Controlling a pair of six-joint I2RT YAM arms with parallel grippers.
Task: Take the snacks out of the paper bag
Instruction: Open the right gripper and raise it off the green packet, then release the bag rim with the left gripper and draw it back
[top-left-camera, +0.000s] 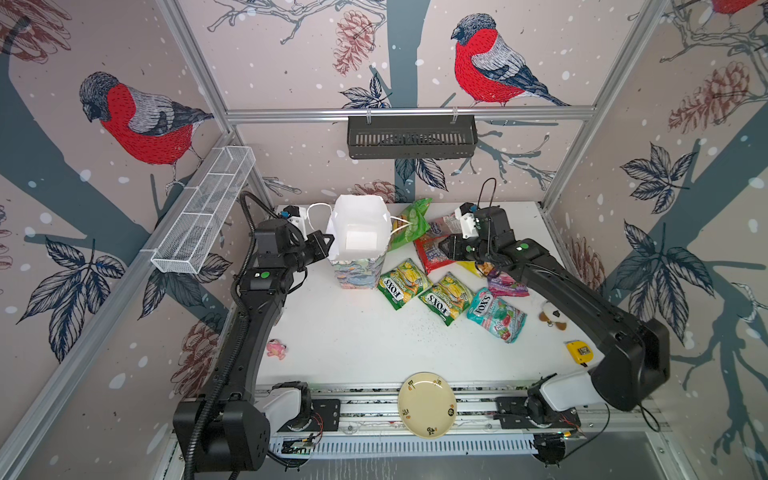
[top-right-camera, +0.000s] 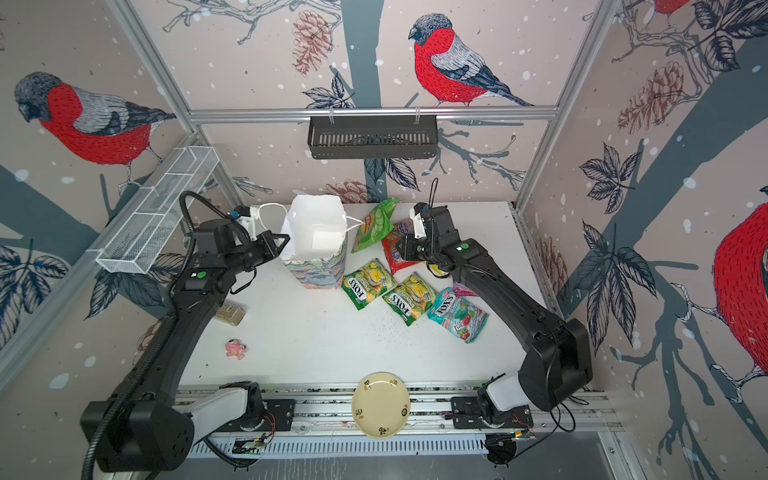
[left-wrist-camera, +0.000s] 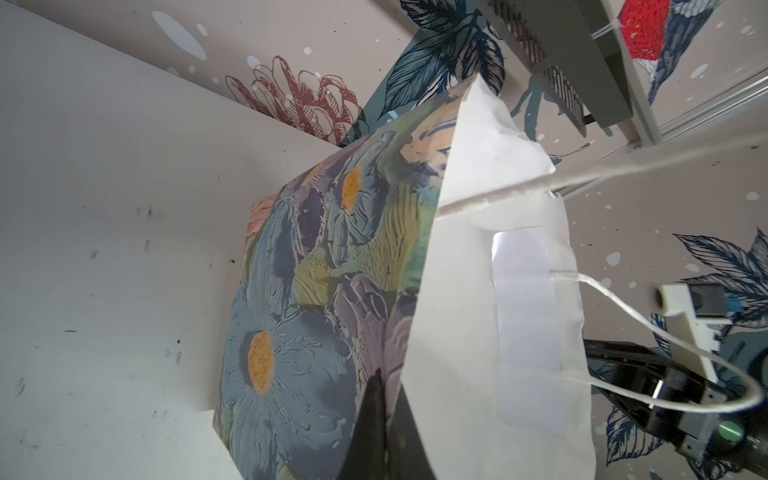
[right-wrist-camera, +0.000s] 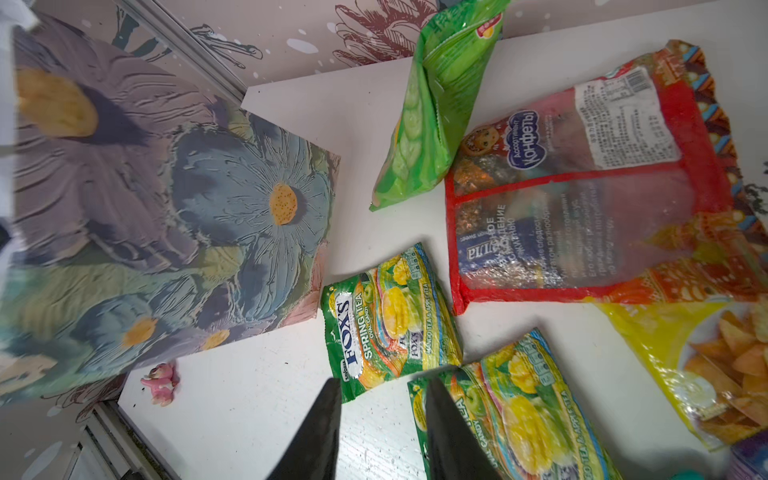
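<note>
Right claw (right-wrist-camera: 382, 382) parted, empty, above laid-out snacks (right-wrist-camera: 390, 316)

Twin overhead views of table (top-left-camera: 353, 340); both wrist cameras close on paper bag (left-wrist-camera: 316, 291).

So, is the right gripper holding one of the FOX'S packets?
No: the right gripper stands open over the white table, with nothing between its jaws.

To the right of the one upright floral paper bag (top-left-camera: 357, 272) lie seven glossy plastic snack packets (top-left-camera: 496, 313), two of them green FOX'S packets (top-left-camera: 403, 284).
</note>
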